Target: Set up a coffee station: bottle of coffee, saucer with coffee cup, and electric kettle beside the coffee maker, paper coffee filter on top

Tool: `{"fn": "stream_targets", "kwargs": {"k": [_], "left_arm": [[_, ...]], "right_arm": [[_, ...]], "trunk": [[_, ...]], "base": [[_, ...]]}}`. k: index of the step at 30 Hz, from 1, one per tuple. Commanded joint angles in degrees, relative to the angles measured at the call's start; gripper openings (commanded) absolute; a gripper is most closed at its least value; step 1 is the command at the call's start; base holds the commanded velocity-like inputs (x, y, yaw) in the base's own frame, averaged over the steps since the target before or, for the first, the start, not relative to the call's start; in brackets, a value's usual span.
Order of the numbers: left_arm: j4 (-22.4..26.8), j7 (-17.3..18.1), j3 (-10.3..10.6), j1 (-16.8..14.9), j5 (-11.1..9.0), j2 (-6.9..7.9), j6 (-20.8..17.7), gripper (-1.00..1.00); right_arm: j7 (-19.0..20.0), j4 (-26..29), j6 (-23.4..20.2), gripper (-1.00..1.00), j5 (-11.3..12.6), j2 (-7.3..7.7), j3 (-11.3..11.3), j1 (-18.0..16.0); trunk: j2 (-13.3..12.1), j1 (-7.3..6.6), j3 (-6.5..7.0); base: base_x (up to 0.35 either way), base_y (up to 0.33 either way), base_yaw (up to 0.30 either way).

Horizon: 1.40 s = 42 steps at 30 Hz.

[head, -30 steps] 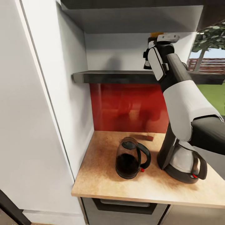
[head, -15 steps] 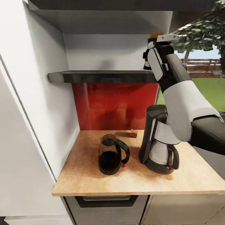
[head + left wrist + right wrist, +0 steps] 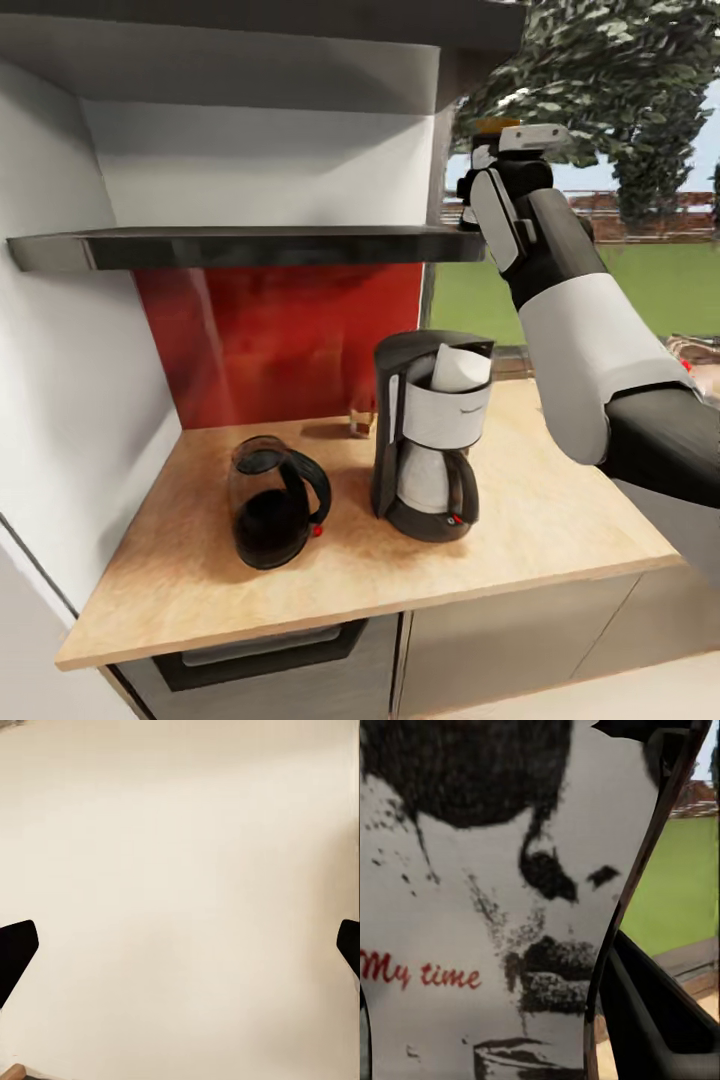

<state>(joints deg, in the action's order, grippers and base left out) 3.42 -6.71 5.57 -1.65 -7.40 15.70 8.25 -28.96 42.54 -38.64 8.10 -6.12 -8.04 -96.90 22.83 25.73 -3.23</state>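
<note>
Countertop (image 3: 560, 520): I am seeing it lying well below my raised right gripper (image 3: 492, 150).
Coffee maker (image 3: 430, 440): standing there, paper filter (image 3: 460, 368) already sitting in its top.
Electric kettle (image 3: 272, 500): sitting just beside the maker.
Bottle of coffee (image 3: 480, 915): I am clamping it at shelf height; placing is remaining.
Saucer, cup: I judge both pending.
Left gripper (image 3: 180, 945): fingers spread, facing a blank wall.

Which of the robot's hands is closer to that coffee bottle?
The right. The right gripper is closed around the bottle of coffee up beside the shelf. The left gripper faces a blank pale surface, its distance unclear.
</note>
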Motion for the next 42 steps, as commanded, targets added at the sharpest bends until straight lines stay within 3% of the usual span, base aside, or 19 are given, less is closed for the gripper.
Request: {"fn": "stream_targets", "kwargs": {"k": [1,5,11,18,19,21,23,24,25,26,29,31,33,35,36,38,42], "left_arm": [[0.0,-0.15,0.49,-0.02,-0.6,-0.01,0.19,1.0],[0.0,-0.15,0.49,-0.02,-0.6,-0.05,0.19,1.0],[0.0,-0.21,0.43,-0.02,-0.6,-0.06,0.19,1.0],[0.0,-0.23,0.34,-0.02,-0.6,-0.13,0.24,1.0],[0.0,-0.23,0.33,-0.02,-0.6,-0.14,0.26,1.0],[0.0,-0.27,0.32,-0.02,-0.6,-0.16,0.27,1.0],[0.0,-0.29,0.32,-0.02,-0.6,-0.2,0.27,1.0],[0.0,-0.31,0.32,-0.02,-0.6,-0.24,0.27,1.0],[0.0,-0.31,0.32,-0.02,-0.6,-0.28,0.3,1.0],[0.0,-0.31,0.32,-0.02,-0.6,-0.34,0.32,1.0],[0.02,-0.32,0.32,-0.02,-0.6,-0.92,0.41,1.0],[0.05,-0.32,0.32,-0.02,-0.6,-1.01,0.43,1.0],[0.08,-0.32,0.32,-0.02,-0.59,-1.09,0.44,1.0],[0.05,-0.32,0.28,-0.02,-0.59,-1.1,0.45,1.0],[-0.02,-0.32,0.24,-0.02,-0.59,-1.11,0.35,1.0],[-0.08,-0.3,0.24,0.0,-0.64,-1.11,0.27,1.0],[-0.16,-0.32,0.23,1.53,-0.71,-1.08,0.09,1.0]], "right_arm": [[-0.66,-1.84,-0.29,-1.0,0.68,0.1,-0.16,0.18],[-0.66,-1.79,-0.3,-1.0,0.67,0.28,-0.14,0.52],[-0.71,-1.96,-0.21,-1.0,0.63,2.08,-0.14,1.42],[-0.12,-2.25,3.18,-1.0,0.82,8.35,-0.17,5.52],[1.23,-2.32,5.98,-1.0,0.88,10.05,-0.2,7.55],[5.61,-2.31,8.32,-1.0,0.68,11.6,-0.28,10.05],[12.31,-2.35,9.85,-1.0,0.27,13.83,-0.35,12.37],[18.43,-2.42,10.97,-1.0,-0.36,15.95,-0.37,13.88],[22.3,-2.6,11.73,-1.0,-0.83,17.09,-0.38,14.71],[24.1,-2.8,12.15,-1.0,-1.05,17.57,-0.39,15.08],[34.6,-5.85,16.27,-1.0,-3.1,20.02,-0.4,17.45],[37.98,-7.52,18.1,-1.0,-4.23,20.66,-0.4,18.32],[44.29,-10.87,22.28,-1.0,-6.49,21.38,-0.37,20.94],[46.26,-11.57,23.93,-1.0,-6.85,21.61,-0.35,22.27],[47.84,-12.11,26.6,-1.0,-7.11,21.75,-0.35,24.95],[48.06,-12.21,27.65,-1.0,-7.15,21.73,-0.34,26.37],[48.08,-12.46,32.3,-1.0,-7.03,21.2,-0.38,32.92]], "trunk": [[0.09,0.05,-0.15],[0.09,0.05,-0.15],[0.09,0.05,-0.15],[0.09,0.05,-0.15],[0.09,0.05,-0.15],[0.09,0.05,-0.15],[0.09,0.05,-0.15],[0.09,0.05,-0.15],[0.09,0.05,-0.15],[0.09,0.05,-0.15],[0.09,0.05,-0.15],[0.09,0.05,-0.15],[0.09,0.05,-0.15],[0.09,0.05,-0.15],[0.09,0.05,-0.15],[0.09,0.05,-0.15],[0.09,0.05,-0.15]], "base": [[0.074,-0.261,-0.276],[0.086,-0.265,-0.276],[0.101,-0.266,-0.249],[0.113,-0.266,-0.028],[0.113,-0.245,-0.002],[0.075,-0.149,-0.001],[0.031,-0.061,0.0],[0.012,-0.024,0.0],[0.008,-0.016,0.0],[0.006,-0.013,0.0],[0.003,-0.005,0.0],[0.001,-0.002,0.0],[0.0,0.0,0.0],[0.0,0.0,0.0],[0.0,0.0,0.0],[0.0,0.0,0.0],[0.0,0.0,0.0]]}}
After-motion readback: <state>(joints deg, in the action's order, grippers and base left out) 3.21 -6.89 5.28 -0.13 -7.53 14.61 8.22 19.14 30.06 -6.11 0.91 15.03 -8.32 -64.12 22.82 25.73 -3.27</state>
